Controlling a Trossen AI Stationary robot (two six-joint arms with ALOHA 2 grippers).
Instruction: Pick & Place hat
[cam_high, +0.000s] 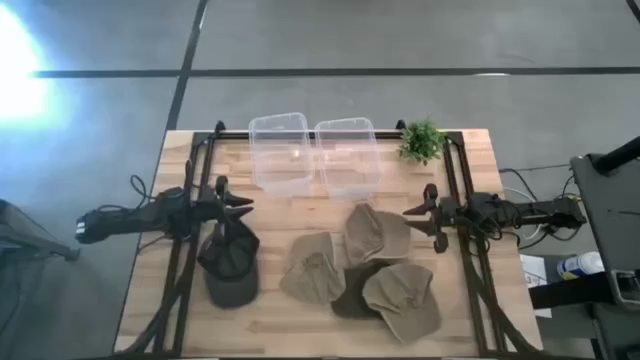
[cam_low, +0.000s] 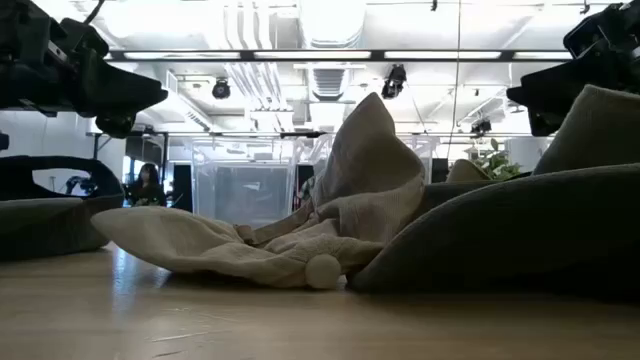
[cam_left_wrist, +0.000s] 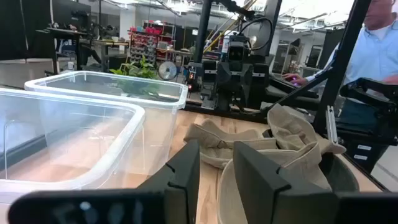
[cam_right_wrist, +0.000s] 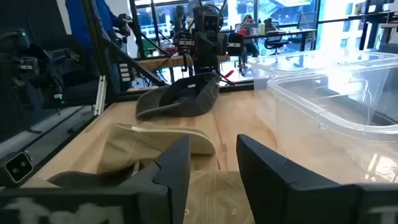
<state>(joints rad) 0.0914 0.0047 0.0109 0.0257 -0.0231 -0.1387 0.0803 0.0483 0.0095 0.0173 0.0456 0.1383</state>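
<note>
Several caps lie on the wooden table. A dark olive cap (cam_high: 230, 262) rests near the left; three beige caps (cam_high: 378, 235) (cam_high: 312, 270) (cam_high: 405, 300) lie heaped mid-right, overlapping another dark cap (cam_high: 350, 297). My left gripper (cam_high: 243, 208) is open and hovers over the far edge of the left dark cap; the low view shows it raised (cam_low: 130, 100). My right gripper (cam_high: 418, 215) is also open and raised (cam_low: 530, 100), just right of the farthest beige cap. In the right wrist view the fingers (cam_right_wrist: 214, 162) stand above beige cloth, and the left dark cap (cam_right_wrist: 183, 96) shows beyond.
Two clear plastic bins (cam_high: 280, 150) (cam_high: 347, 155) stand side by side at the table's far middle. A small green plant (cam_high: 422, 140) sits at the far right corner. Black frame rails (cam_high: 190, 200) (cam_high: 462, 200) run along both sides. A person sits beyond the table (cam_left_wrist: 373, 37).
</note>
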